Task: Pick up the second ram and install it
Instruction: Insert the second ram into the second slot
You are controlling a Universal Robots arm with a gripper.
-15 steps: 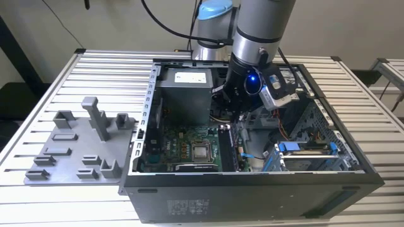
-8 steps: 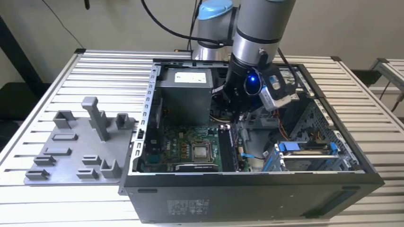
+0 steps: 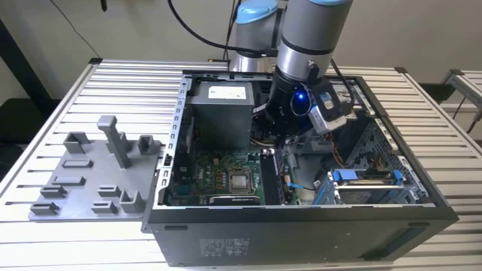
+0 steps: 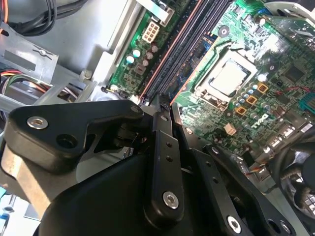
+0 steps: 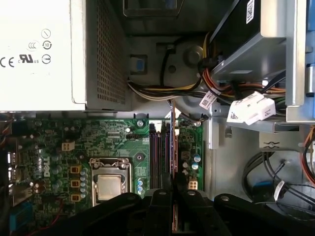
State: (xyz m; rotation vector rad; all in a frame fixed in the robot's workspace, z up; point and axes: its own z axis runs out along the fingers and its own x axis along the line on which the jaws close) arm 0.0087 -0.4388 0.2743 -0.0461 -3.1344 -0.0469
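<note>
In the exterior view my gripper (image 3: 280, 148) reaches down inside the open computer case (image 3: 301, 217), over the motherboard (image 3: 218, 169). It is shut on the second ram (image 5: 172, 142), a slim dark stick seen edge-on in the first wrist view, running out from between the black fingers (image 5: 160, 196). The stick lies in line with the long black memory slots (image 5: 156, 147) beside the silver processor socket (image 5: 108, 184). I cannot tell whether its lower edge touches a slot. In the second wrist view the gripper (image 4: 162, 110) sits closed just above the slots (image 4: 184, 44).
The grey power supply (image 3: 220, 113) stands close to the left of the gripper, with a bundle of cables (image 5: 162, 91) at the slots' far end. A drive cage with blue clips (image 3: 362, 180) is on the exterior view's right. A grey fixture plate (image 3: 90, 180) lies outside the case.
</note>
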